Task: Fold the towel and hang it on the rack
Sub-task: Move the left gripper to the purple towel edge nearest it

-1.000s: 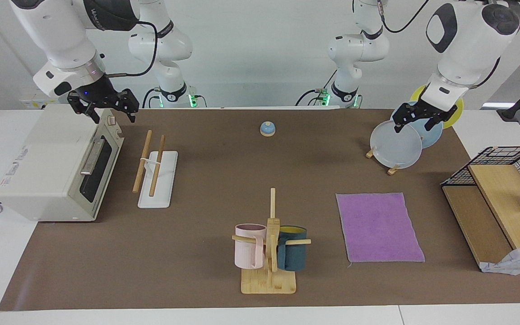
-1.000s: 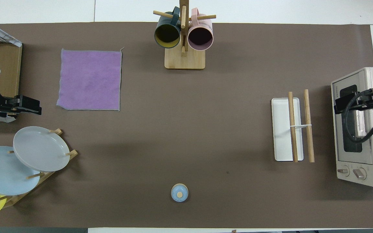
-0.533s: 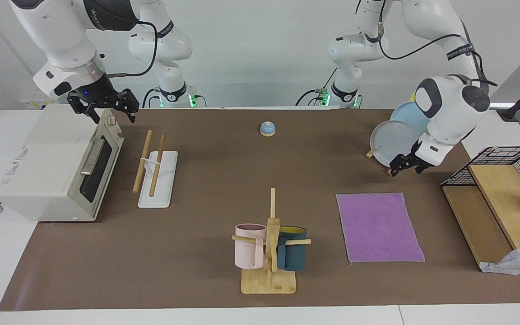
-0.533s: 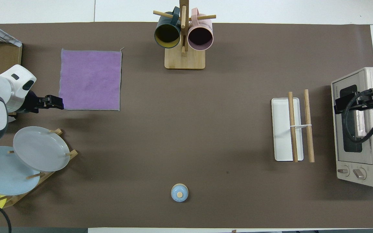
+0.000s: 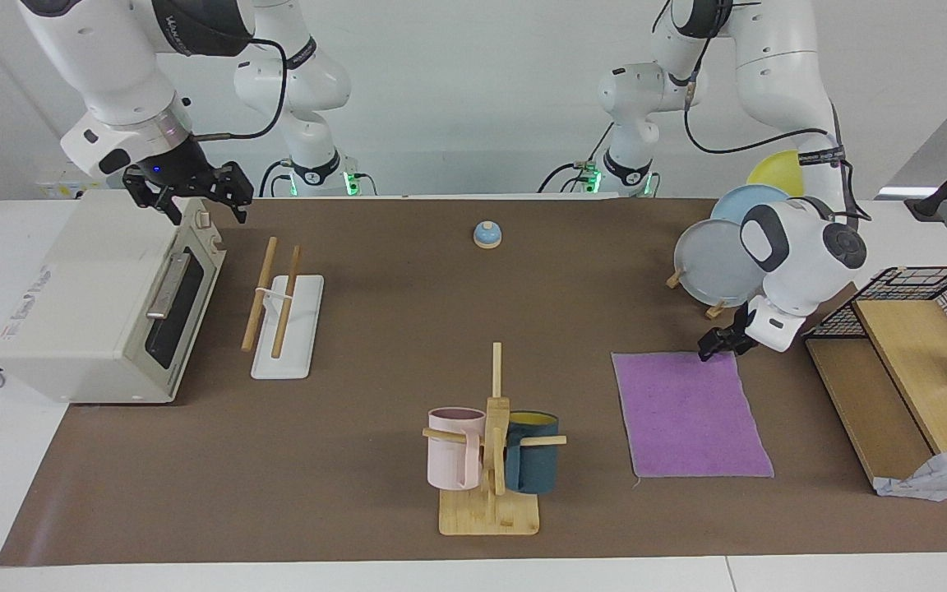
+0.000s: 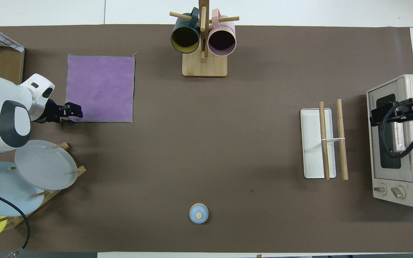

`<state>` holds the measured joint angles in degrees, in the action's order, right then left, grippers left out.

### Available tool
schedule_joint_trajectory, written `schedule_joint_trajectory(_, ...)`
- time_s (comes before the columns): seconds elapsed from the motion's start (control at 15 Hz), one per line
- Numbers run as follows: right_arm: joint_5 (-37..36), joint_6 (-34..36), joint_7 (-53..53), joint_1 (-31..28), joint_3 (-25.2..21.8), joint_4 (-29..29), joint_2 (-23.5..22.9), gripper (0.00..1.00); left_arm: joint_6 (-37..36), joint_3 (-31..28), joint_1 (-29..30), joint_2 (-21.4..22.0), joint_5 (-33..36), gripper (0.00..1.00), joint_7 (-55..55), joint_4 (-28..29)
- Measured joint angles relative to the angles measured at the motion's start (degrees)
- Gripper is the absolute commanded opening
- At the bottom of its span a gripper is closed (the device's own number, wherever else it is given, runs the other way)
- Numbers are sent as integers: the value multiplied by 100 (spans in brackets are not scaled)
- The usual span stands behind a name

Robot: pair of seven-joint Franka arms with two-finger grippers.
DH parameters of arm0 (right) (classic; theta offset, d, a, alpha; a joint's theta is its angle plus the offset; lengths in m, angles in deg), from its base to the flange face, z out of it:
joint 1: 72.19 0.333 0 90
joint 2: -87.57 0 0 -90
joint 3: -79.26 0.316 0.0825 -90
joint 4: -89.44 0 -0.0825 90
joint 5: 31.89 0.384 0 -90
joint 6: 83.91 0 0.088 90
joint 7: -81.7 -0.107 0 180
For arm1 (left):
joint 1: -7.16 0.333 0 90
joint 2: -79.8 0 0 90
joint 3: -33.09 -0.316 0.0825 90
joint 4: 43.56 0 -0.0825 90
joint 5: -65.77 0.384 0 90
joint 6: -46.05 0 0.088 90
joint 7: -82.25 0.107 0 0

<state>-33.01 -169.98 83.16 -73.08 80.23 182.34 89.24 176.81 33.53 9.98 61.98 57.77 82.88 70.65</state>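
The purple towel (image 5: 691, 415) (image 6: 100, 87) lies flat on the brown mat toward the left arm's end of the table. My left gripper (image 5: 710, 345) (image 6: 78, 111) is low at the towel's corner nearest the robots, on the wooden-shelf side, open, with nothing in it. The rack (image 5: 280, 308) (image 6: 330, 139), two wooden dowels on a white base, sits toward the right arm's end beside the toaster oven. My right gripper (image 5: 206, 215) (image 6: 373, 116) waits open and empty above the oven's top edge.
A toaster oven (image 5: 103, 296) stands at the right arm's end. A mug tree (image 5: 494, 444) with two mugs stands far from the robots. A plate stand (image 5: 720, 263) is close by the left arm. A wooden shelf (image 5: 893, 370) with a wire basket flanks the towel. A blue knob-topped lid (image 5: 487, 235) sits near the robots.
The left arm has swung down from above the plates to the towel's near corner. The right arm has not moved, and the towel lies as before.
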Motion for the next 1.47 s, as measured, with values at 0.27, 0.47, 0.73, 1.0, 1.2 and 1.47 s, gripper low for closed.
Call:
schedule_joint_trajectory(0.27, 0, 0, 0, 0, 0, 0, 0, 100, -10, -5, 46, -49, -9, 78, -6, -113)
schedule_joint_trajectory(0.47, 0, 0, 0, 0, 0, 0, 0, 100, -10, -8, 80, -144, -138, 71, -38, -113)
schedule_joint_trajectory(0.73, 0, 0, 0, 0, 0, 0, 0, 100, -13, -12, 162, -171, -431, 69, -48, -145)
schedule_joint_trajectory(1.0, 0, 0, 0, 0, 0, 0, 0, 100, -13, -10, 200, -172, -573, 61, -49, -150)
schedule_joint_trajectory(1.2, 0, 0, 0, 0, 0, 0, 0, 100, -13, -12, 209, -171, -575, 48, -52, -164)
schedule_joint_trajectory(1.47, 0, 0, 0, 0, 0, 0, 0, 100, -13, -5, 210, -179, -576, 46, -52, -217)
